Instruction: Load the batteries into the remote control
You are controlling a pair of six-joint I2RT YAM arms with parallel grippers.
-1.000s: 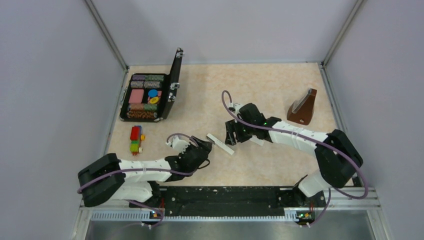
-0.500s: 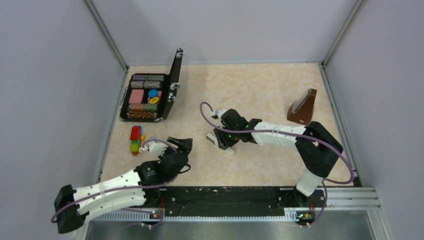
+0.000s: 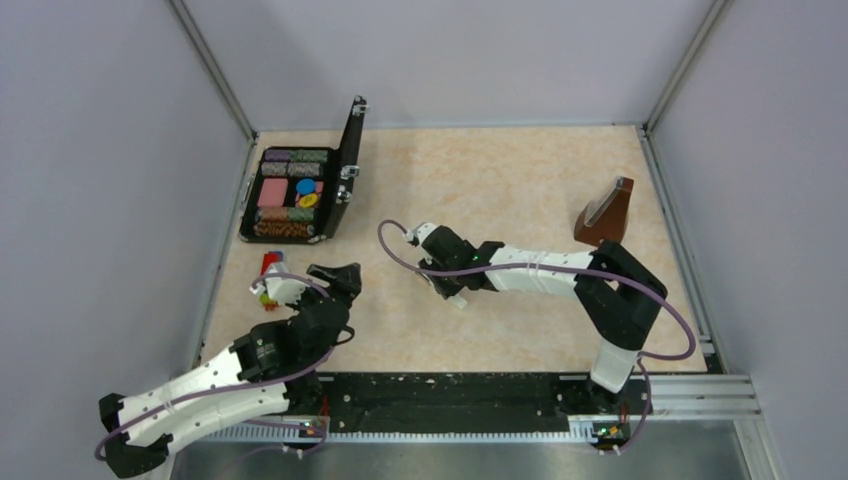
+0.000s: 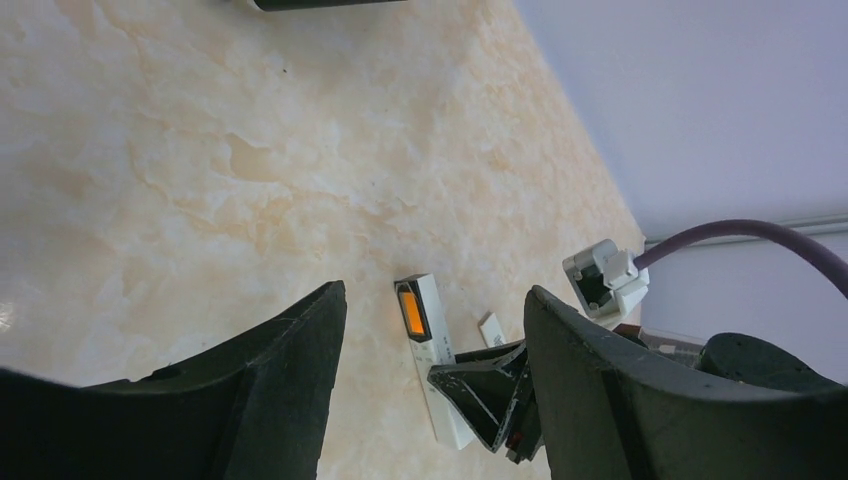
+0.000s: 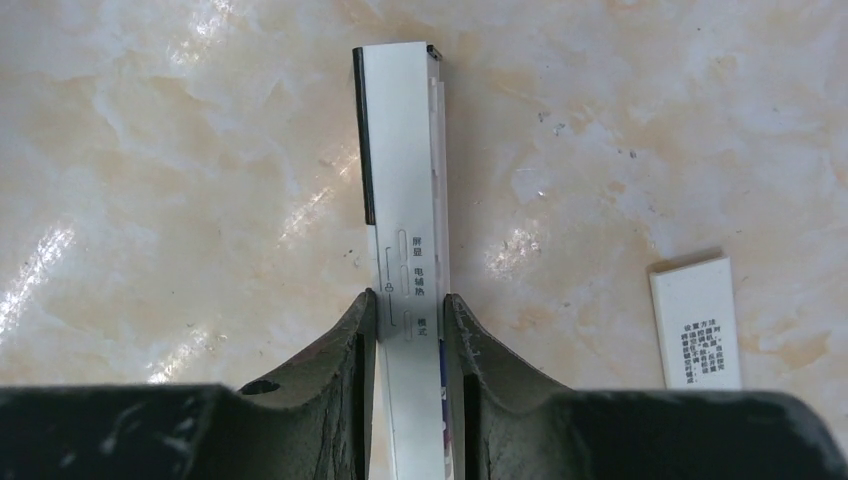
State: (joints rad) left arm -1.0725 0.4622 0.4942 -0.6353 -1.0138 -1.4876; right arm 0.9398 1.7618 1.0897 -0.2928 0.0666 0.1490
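Observation:
The remote control [image 5: 405,180] is a slim white bar on its edge on the table, its dark section along the left side. My right gripper [image 5: 410,310] is shut on its near half. In the left wrist view the remote [image 4: 432,370] shows its orange patch, and the right gripper's fingers [image 4: 490,395] clamp its lower half. From above, the right gripper [image 3: 447,282] covers most of the remote [image 3: 459,301]. My left gripper [image 3: 335,276] is open and empty, well left of the remote. The batteries are not clearly in view; only a thin blue strip shows beside the remote at the right finger.
A small white cover piece [image 5: 695,322] lies on the table right of the remote. An open black case of chips [image 3: 295,195] stands at the back left. Toy blocks [image 3: 269,265] lie by the left arm. A brown metronome [image 3: 603,215] stands at the right.
My right gripper has moved left over the remote and closed on it. My left gripper has drawn back to the left, away from the remote.

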